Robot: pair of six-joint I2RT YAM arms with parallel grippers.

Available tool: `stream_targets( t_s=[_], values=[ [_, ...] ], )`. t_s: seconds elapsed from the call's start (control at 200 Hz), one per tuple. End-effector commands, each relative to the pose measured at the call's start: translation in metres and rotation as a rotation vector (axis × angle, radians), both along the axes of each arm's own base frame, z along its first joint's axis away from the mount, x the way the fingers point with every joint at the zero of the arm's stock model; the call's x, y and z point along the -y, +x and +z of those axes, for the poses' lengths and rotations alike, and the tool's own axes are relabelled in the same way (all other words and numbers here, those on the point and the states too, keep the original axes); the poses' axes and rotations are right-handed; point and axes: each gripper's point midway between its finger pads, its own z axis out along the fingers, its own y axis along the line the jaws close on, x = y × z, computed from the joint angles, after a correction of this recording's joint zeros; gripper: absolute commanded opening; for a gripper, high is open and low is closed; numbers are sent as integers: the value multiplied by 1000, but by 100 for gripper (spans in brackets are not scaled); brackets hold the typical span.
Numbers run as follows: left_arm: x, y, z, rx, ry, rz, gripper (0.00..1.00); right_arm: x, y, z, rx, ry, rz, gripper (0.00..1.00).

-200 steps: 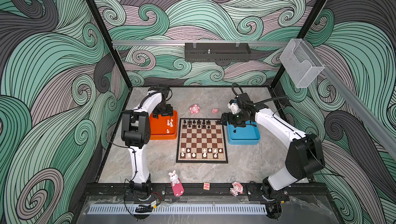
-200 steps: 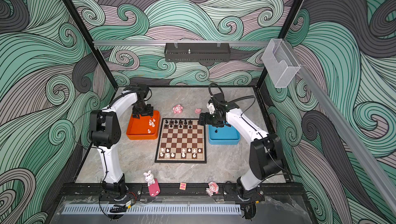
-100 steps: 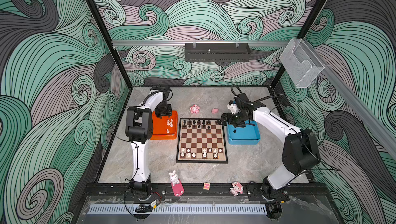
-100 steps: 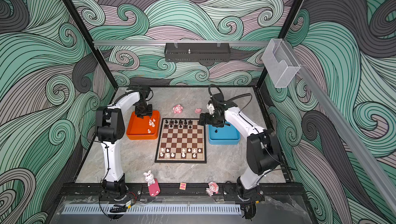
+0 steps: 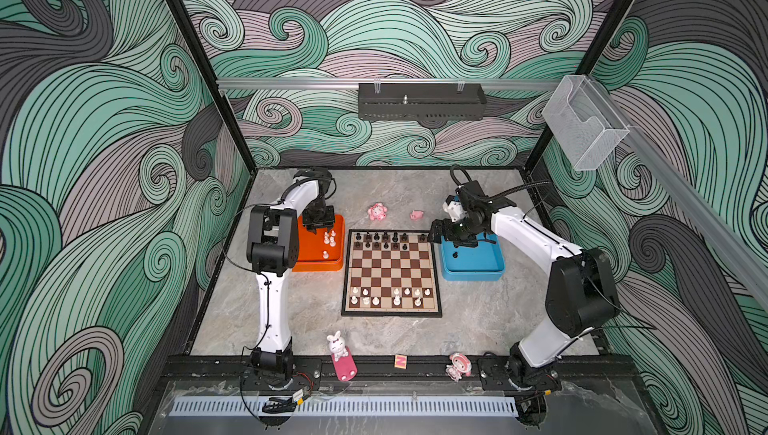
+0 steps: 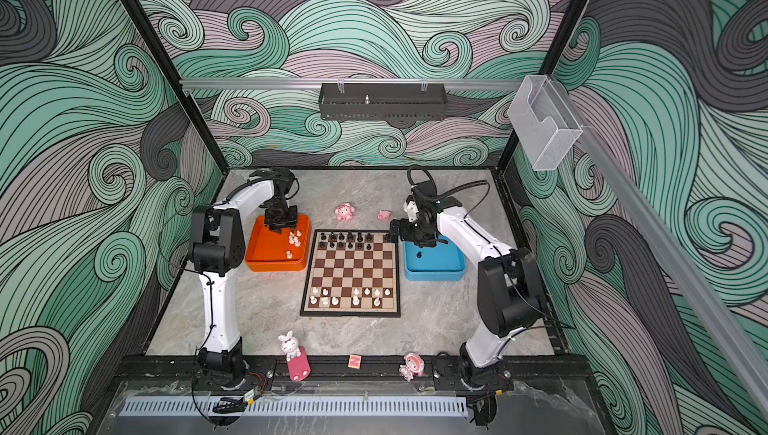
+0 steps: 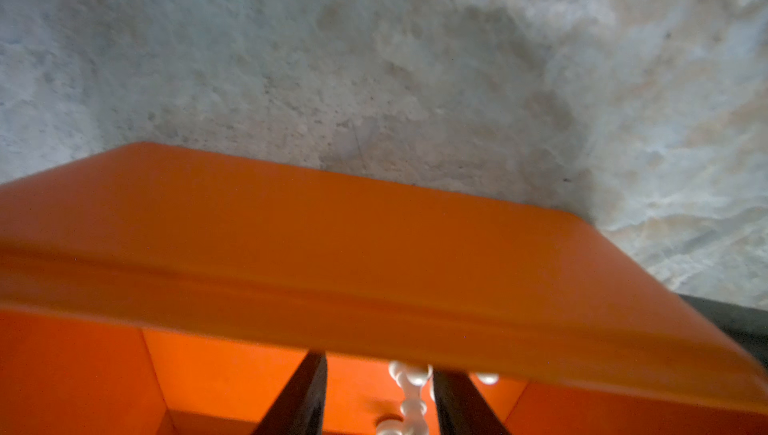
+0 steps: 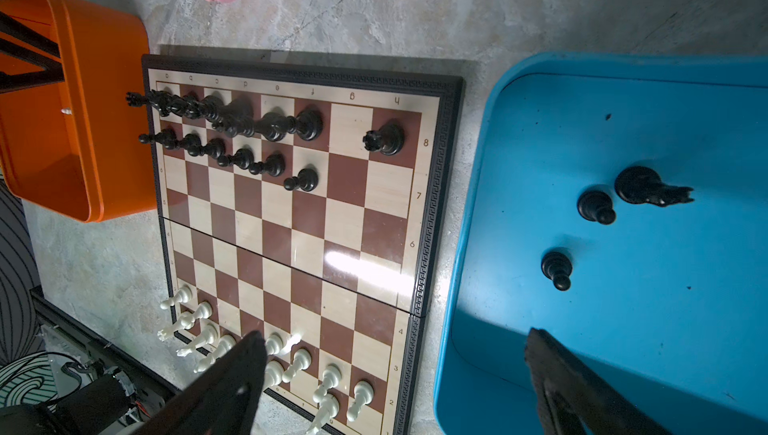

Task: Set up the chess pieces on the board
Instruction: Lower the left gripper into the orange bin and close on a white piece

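On the counter [image 5: 316,320] the board [image 5: 390,266] held white pieces [image 5: 397,299] on its near rows and black pieces [image 5: 385,237] on its far rows. In the orange tray [image 5: 316,265] the left fingers [image 7: 299,404] flanked a white piece [image 7: 409,395]; whether they gripped it was unclear. The right fingers [image 8: 224,387] hung released, empty, above the blue tray [image 5: 473,275] at its far end.

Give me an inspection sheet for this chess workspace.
Surface: grey marbled tabletop, no spills seen.
Job's things: brown-and-cream square chessboard partly set; spare white chess pieces in orange plastic tray, three black chess pieces in blue plastic tray.
Clutter: four pink toy figurines, one small lettered block.
Grippers: left gripper open around a white piece inside the orange tray; right gripper open, empty.
Cables: black cable loops above right arm.
Surroundings: wave-patterned walls, white wire-mesh bin, black metal shelf.
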Motion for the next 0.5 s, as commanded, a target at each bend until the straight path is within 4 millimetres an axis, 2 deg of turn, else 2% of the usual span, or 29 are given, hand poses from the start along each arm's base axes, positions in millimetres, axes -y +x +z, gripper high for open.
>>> stream_targets(
  t_s=[0.0,0.495],
  values=[
    [1,6,-4,0,-16,18,44,1,4,0,4,0,6,97],
    [1,7,-9,1,-16,19,28,4,5,-2,-1,1,3,97]
  ],
)
